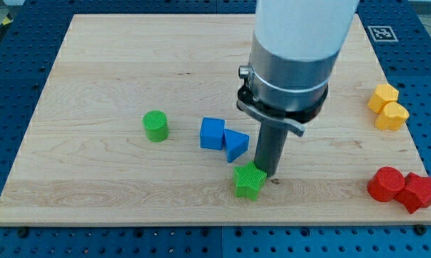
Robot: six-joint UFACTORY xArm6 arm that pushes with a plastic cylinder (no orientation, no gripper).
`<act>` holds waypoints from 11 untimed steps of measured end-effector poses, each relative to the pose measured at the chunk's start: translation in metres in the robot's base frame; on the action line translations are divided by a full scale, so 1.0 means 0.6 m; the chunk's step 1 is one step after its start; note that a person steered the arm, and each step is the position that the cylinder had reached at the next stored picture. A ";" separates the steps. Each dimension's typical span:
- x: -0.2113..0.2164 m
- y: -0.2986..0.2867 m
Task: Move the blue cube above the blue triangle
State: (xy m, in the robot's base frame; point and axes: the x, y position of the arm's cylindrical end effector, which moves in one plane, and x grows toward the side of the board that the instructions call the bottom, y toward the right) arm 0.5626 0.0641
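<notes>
The blue cube [212,133] sits on the wooden board near the middle, touching the left side of the blue triangle [235,144]. My tip [268,174] is down on the board to the right of and slightly below the blue triangle, a short gap away from it. The tip touches the upper right side of a green star-shaped block [249,180]. The arm's wide grey body hides the board above the tip.
A green cylinder [156,125] stands left of the blue cube. Two yellow blocks lie at the board's right edge. Two red blocks [402,188] lie at the lower right corner. The board [94,64] sits on a blue perforated table.
</notes>
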 end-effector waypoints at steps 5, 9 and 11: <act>-0.058 -0.155; -0.098 -0.128; -0.098 -0.093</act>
